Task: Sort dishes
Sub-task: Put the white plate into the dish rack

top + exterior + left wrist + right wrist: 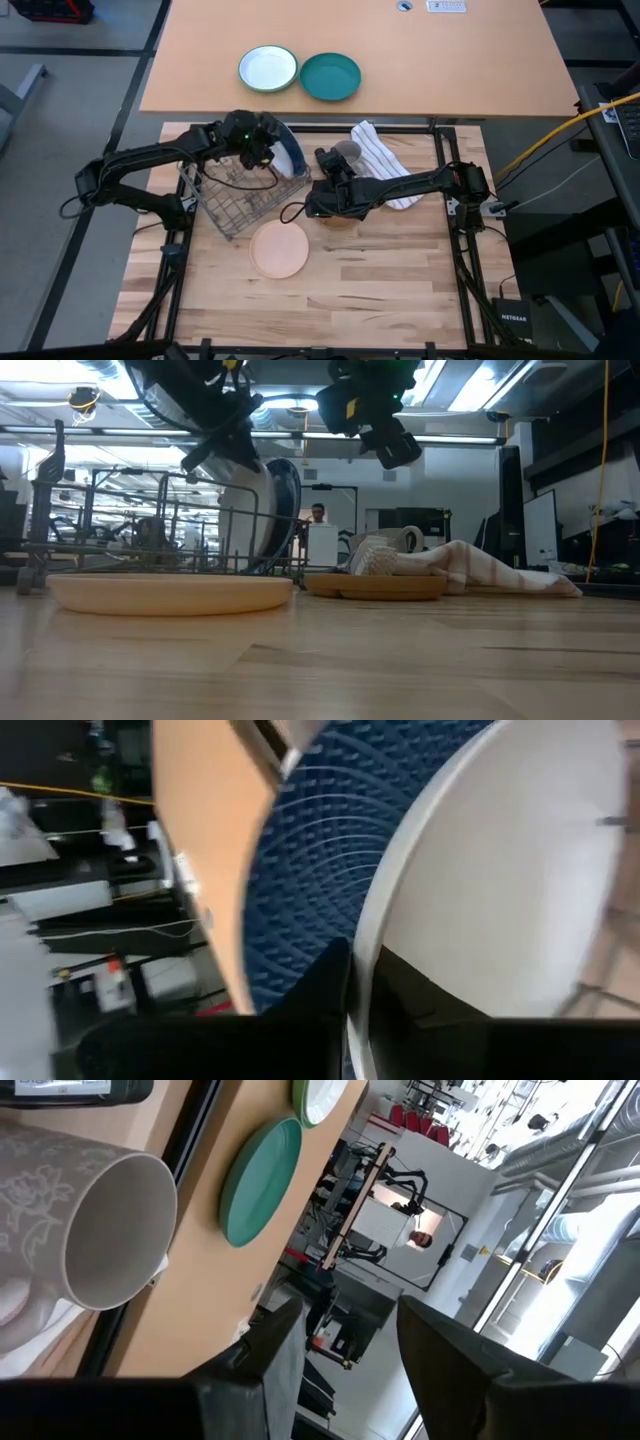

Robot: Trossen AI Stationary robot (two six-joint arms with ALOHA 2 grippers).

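Observation:
The dark blue dotted plate [291, 156] stands on edge at the right end of the wire rack [235, 205], white inner face toward the rack. My left gripper [268, 142] is shut on its rim. The salmon-pink plate [280, 248] lies flat on the table in front of the rack. The brown wooden plate [375, 588] lies flat to its right, mostly under my right arm in the high view. My right gripper [350, 1350] hangs open in the air beside the blue plate, holding nothing, with a grey patterned mug [100, 1230] just ahead. My left gripper pinches the blue plate's upper rim [360, 960] between its two fingers, one on the dotted blue underside, the other on the white inner face. The fingers come from the table's left, slanting down. The plate stands upright, its lower edge [265, 565] down among the rack's wires.
A white striped cloth [385, 160] lies at the back right with the mug on it. On the separate far table sit a white plate with a green rim [268, 68] and a teal plate [330, 76]. Bare wood spreads toward the near edge.

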